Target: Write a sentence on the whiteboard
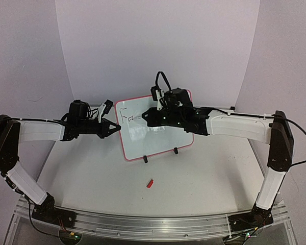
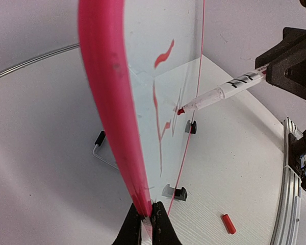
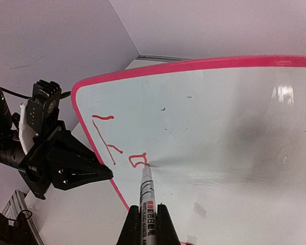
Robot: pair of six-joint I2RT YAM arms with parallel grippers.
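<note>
**Operator:** State the condition of the left pincer.

**Technician:** The left pincer [image 1: 117,127] is closed on the left edge of the whiteboard [image 1: 158,140]. In the left wrist view, its two fingertips [image 2: 130,227] pinch the pink rim [image 2: 107,102] from both sides, in contact with it.

**Operator:** Give the position of the whiteboard.

**Technician:** The whiteboard stands upright on the tabletop [image 1: 92,173], supported by two black feet [image 1: 145,159] along its lower edge. It sits between the two pincers, with its writing face turned toward the arm bases.

**Operator:** What is written on the whiteboard?

**Technician:** The sentence [image 3: 112,148] occupies the upper left corner of the whiteboard. Only a red letter "F" and a small looped stroke just to its right are legible.

**Operator:** Describe the writing tool.

**Technician:** A marker [image 3: 147,199] with a white barrel and black printing points at the whiteboard. Its tip touches the whiteboard face at the lower right end of the looped stroke. The barrel extends away from the whiteboard face into the right pincer.

**Operator:** State the condition of the right pincer.

**Technician:** The right pincer [image 1: 146,116] is closed around the marker barrel, with one finger on each side. It hangs in front of the upper middle of the whiteboard, apart from the face.

**Operator:** Any loose items?

**Technician:** One small red cap [image 1: 150,182] lies on the tabletop in front of the whiteboard. It is near the left foot but does not touch it.
</note>
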